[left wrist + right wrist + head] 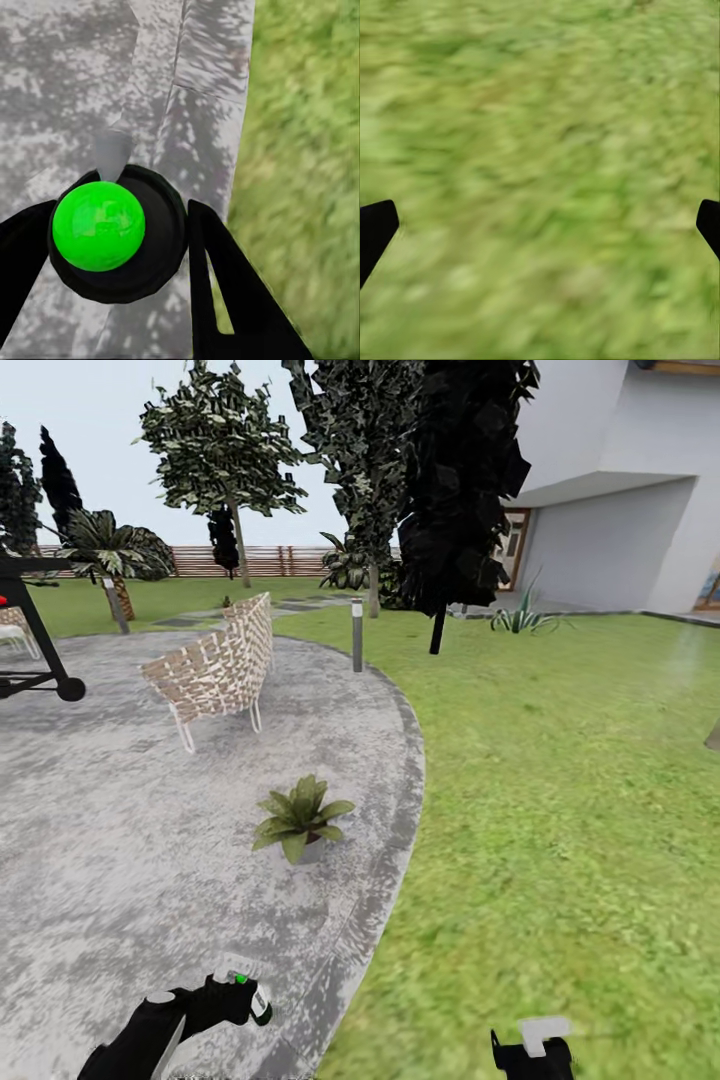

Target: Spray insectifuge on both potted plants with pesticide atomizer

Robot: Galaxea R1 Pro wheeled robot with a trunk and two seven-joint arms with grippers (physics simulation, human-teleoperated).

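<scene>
At the patio [120, 840] edge, potted plant [300, 818] borders open lawn [560, 790].

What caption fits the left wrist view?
Left gripper shut on the pesticide atomizer above the grey patio beside lawn.

Seen end-on, the pesticide atomizer [116, 232], a dark round bottle with a bright green cap and a pale grey nozzle, sits clamped between the left gripper's [120, 259] black fingers [232, 300] above the grey patio [67, 90] beside the lawn [304, 150].
</scene>
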